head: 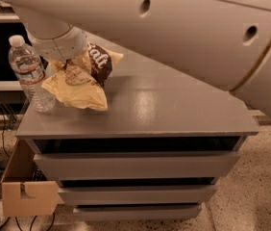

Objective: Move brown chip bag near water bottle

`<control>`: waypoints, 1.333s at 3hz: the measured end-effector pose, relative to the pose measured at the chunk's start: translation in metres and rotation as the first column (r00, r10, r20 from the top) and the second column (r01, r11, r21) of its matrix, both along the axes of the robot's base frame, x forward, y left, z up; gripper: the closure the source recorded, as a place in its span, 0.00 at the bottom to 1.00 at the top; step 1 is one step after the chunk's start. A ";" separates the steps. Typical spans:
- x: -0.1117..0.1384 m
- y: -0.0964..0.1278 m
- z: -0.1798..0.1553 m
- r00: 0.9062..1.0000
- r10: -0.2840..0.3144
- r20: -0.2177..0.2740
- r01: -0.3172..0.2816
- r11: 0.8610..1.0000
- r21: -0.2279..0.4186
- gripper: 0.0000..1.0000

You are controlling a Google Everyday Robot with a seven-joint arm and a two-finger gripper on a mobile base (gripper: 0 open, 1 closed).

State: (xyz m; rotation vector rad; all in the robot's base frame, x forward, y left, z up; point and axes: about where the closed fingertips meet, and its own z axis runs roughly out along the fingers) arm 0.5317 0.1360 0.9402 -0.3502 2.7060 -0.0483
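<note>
Gripper (67,57) is at upper left, low over the left end of the bench (174,105), pressed into the top of the brown chip bag (85,78). The wrist hides it, so cannot tell if it is clamped on the bag or let go. The bag is crumpled, its brown "Salt" panel tilted up and its pale lower edge at or just above the bench surface. It is just beside the water bottle (30,71), which stands upright at the left edge; contact between the two is unclear. Judgement: placement is nearly done. To finish well, stop pushing leftward, since the bottle is light and near the edge and a nudge could tip it off. Let the bag settle flat, release, then lift straight up so the crinkly film doesn't snag and drag.
</note>
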 end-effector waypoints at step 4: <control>0.013 0.017 -0.010 1.000 0.022 -0.010 -0.022 0.999 -0.023 0.36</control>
